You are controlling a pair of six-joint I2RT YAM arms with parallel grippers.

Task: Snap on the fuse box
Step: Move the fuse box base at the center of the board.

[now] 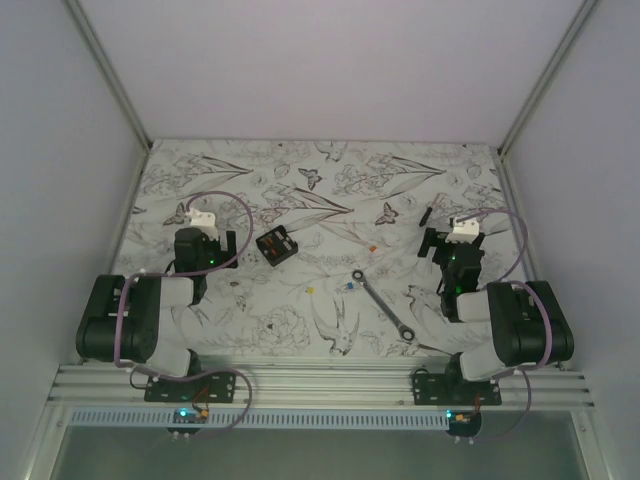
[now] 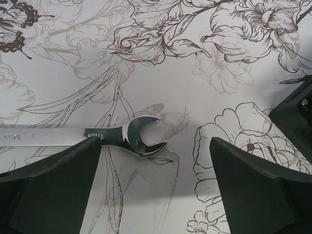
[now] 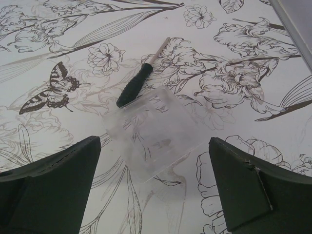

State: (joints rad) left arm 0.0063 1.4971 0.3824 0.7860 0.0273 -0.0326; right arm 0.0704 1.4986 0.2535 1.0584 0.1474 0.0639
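The fuse box, small, black and square with tiny coloured fuses showing inside, lies on the flowered table between the arms, just right of my left gripper. In the left wrist view only a black corner of the fuse box shows at the right edge. My left gripper is open over the table, with a wrench's open end just beyond its fingers. My right gripper is open too. A clear plastic lid lies flat on the table between and just ahead of its fingers.
A silver wrench lies slantwise in the middle front. A thin black-handled stick lies touching the clear lid's far edge. Grey walls and metal posts close the table on three sides.
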